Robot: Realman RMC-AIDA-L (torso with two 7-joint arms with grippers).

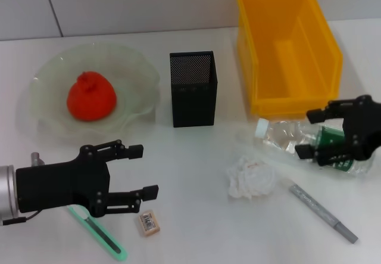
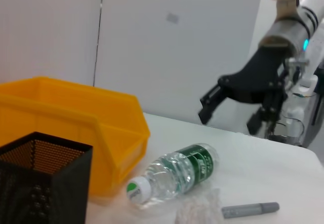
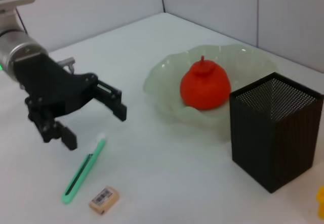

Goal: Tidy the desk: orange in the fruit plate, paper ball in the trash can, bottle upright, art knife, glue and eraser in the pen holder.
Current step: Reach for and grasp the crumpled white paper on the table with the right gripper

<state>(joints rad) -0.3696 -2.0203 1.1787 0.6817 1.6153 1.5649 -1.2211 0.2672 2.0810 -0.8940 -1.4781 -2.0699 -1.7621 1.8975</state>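
Right gripper point(image 1: 314, 134) hangs spread directly over the green-labelled base of the small clear plastic bottle point(image 1: 292, 140), which lies flat beside the big yellow plastic bin point(image 1: 290, 49), white cap pointing toward the left gripper point(image 1: 143, 170), also spread, far off.

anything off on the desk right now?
The bottle lies on its side in front of the trash can, under the open right end effector. The paper ball sits loose beside it. The orange is already in the fruit plate.
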